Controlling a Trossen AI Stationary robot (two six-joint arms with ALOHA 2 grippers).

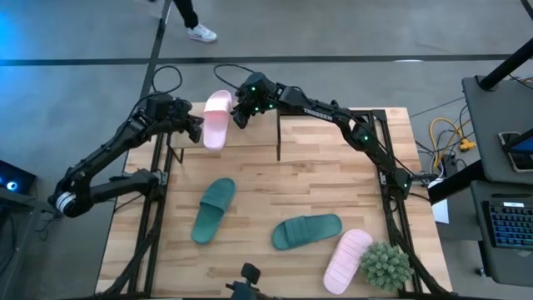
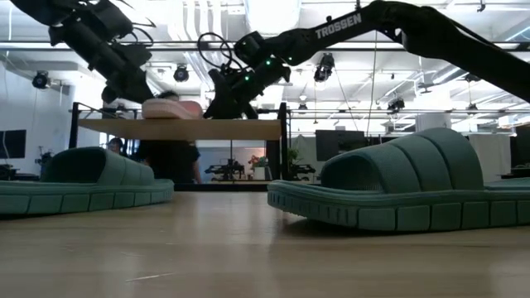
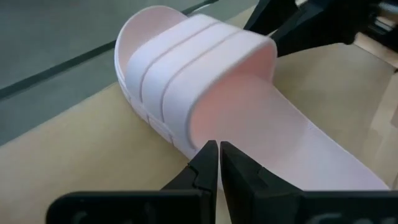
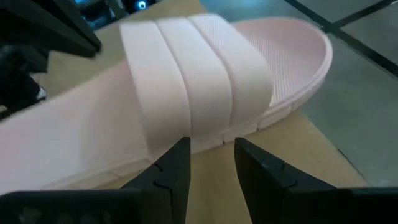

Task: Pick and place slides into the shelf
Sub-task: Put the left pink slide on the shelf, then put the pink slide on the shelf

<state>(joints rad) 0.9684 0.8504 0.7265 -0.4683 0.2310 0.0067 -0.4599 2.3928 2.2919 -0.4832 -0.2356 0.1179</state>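
A pale pink slide point(image 1: 216, 119) lies sole down on the shelf's wooden top point(image 1: 258, 133) at the table's far left. Its toe end sticks out past the top's far edge. My left gripper point(image 1: 200, 127) is shut at the slide's left side. My right gripper point(image 1: 239, 117) is open at the slide's right side, with its fingertips point(image 4: 177, 152) just short of the sole edge under the strap point(image 4: 193, 81). Two teal slides point(image 1: 213, 210) point(image 1: 306, 231) and a second pink slide point(image 1: 347, 259) lie flat on the table. My left gripper point(image 3: 219, 152) has its shut fingertips at the slide's left sole edge point(image 3: 186, 143), just behind the strap. It comes slanting down from the table's left. Whether the tips touch the edge, I cannot tell. The slide lies flat on the shelf top.
A spiky potted plant point(image 1: 386, 265) stands at the near right corner beside the second pink slide. The shelf's black frame leg point(image 1: 277, 137) stands right of my right gripper. Black rails run along both table sides. A person's shoe point(image 1: 201, 33) is on the floor beyond the table.
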